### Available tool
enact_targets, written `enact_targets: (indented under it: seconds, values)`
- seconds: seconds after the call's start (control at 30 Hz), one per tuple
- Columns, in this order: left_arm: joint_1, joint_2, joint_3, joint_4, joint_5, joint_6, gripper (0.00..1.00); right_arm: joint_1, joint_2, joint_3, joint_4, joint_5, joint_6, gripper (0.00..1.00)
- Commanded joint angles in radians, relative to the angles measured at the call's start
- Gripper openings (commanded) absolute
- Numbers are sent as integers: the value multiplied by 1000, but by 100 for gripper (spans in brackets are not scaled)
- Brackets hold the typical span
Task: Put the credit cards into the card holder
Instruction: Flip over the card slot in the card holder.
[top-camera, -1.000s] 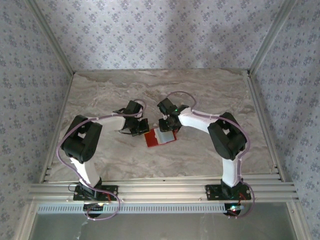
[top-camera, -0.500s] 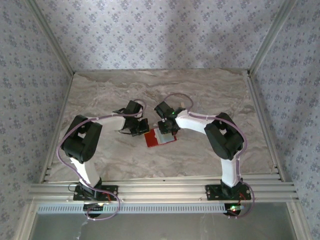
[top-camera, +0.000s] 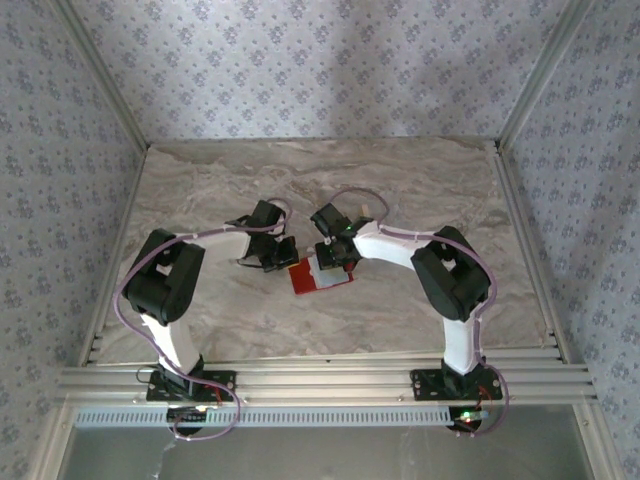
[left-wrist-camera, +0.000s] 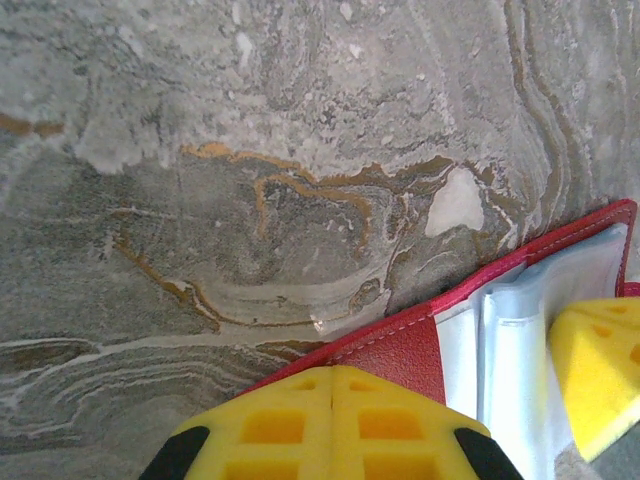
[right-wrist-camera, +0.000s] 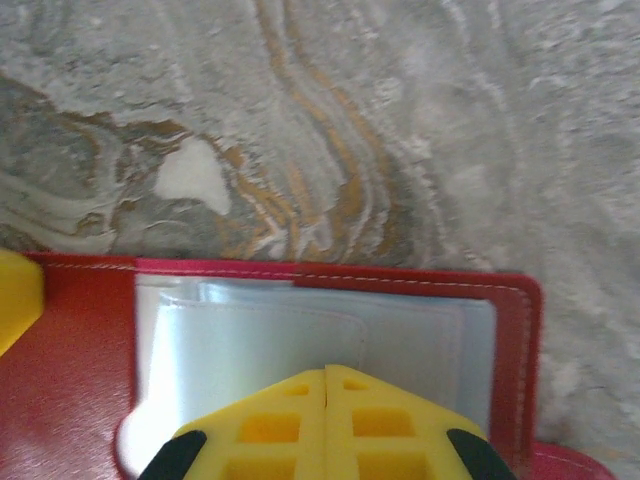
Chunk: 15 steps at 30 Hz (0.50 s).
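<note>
The red card holder (top-camera: 318, 278) lies open on the marble table between the two arms. Its inside shows pale, clear plastic sleeves (right-wrist-camera: 300, 340) edged in red. My left gripper (top-camera: 283, 258) is shut, its yellow tips (left-wrist-camera: 332, 372) resting on the holder's red left flap (left-wrist-camera: 400, 350). My right gripper (top-camera: 330, 262) is shut too, its tips (right-wrist-camera: 325, 372) down over the clear sleeves. Each wrist view catches a corner of the other arm's yellow finger. No tan-yellow credit card can be made out; any card is hidden or out of view.
The marble tabletop (top-camera: 220, 180) stretches bare behind and to both sides of the holder. Patterned walls enclose the table, and an aluminium rail (top-camera: 320, 380) runs along the near edge by the arm bases.
My right gripper has moved a little left, further onto the holder's sleeves, and is still moving. The left gripper has stayed on the flap.
</note>
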Motion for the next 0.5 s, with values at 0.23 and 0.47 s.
enact_targets:
  seconds: [0.23, 0.47]
  values:
    - [5, 79, -11, -44, -69, -6, 4, -23, -48, -108, 118, -315, 90, 20]
    - [4, 84, -11, -42, -67, -9, 4, -13, -112, -211, 153, -344, 149, 36]
